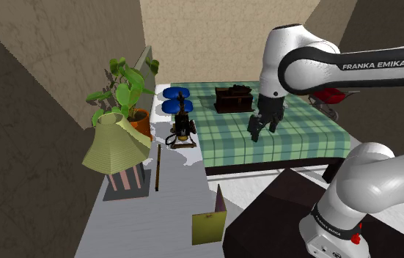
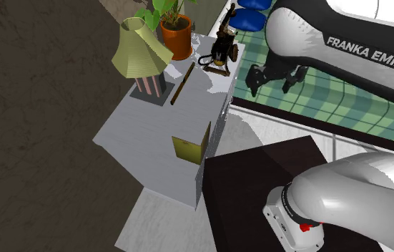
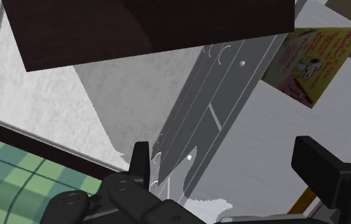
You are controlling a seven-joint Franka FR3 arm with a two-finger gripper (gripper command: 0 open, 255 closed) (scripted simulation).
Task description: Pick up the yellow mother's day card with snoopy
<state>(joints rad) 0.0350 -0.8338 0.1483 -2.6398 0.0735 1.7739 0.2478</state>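
In the shoulder view the card (image 1: 209,227) turns a plain side to the camera, and its printed face is hidden. In the wrist view its purple part is cut by the edge and its writing is too small to read. The second exterior view's top edge crops the plant (image 2: 168,11).

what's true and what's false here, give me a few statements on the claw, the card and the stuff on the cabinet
1. The claw is shut on the card. False: it is open and hangs over the green plaid bed, apart from the card.
2. The yellow card stands upright near an edge of the white cabinet. True.
3. The plant's pot is blue. False: it is orange.
4. A lamp stands beside the potted plant on the cabinet. True.
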